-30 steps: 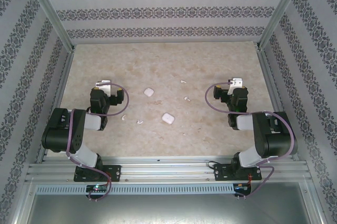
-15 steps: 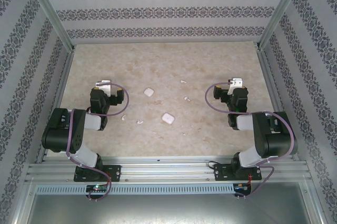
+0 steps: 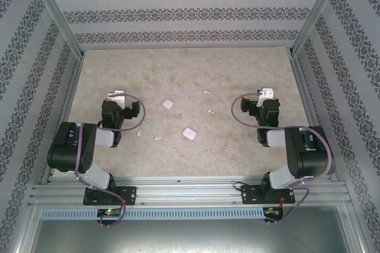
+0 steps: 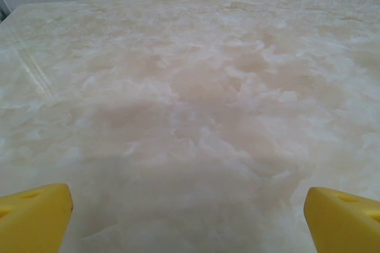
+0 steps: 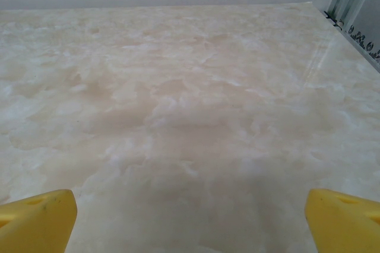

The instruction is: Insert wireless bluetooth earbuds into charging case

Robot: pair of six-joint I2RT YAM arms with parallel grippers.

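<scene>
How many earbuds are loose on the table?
4. One earbud and another lie right of the far case; two more lie left of the near case. The arms could hide others.

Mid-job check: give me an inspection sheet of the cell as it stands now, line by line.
Surface: beige marbled table, no spills seen.
Job's things: two white cases near the centre, lid state too small to tell; four earbuds lying loose on the table, two right of centre, two nearer the left arm.
Clutter: nothing seen.
Grippers: left gripper and right gripper both open, empty, apart from every item.
Cables: a purple cable loops off each wrist; the left loop sits close to one earbud in the top view.
Surroundings: patterned walls, aluminium frame.
</scene>
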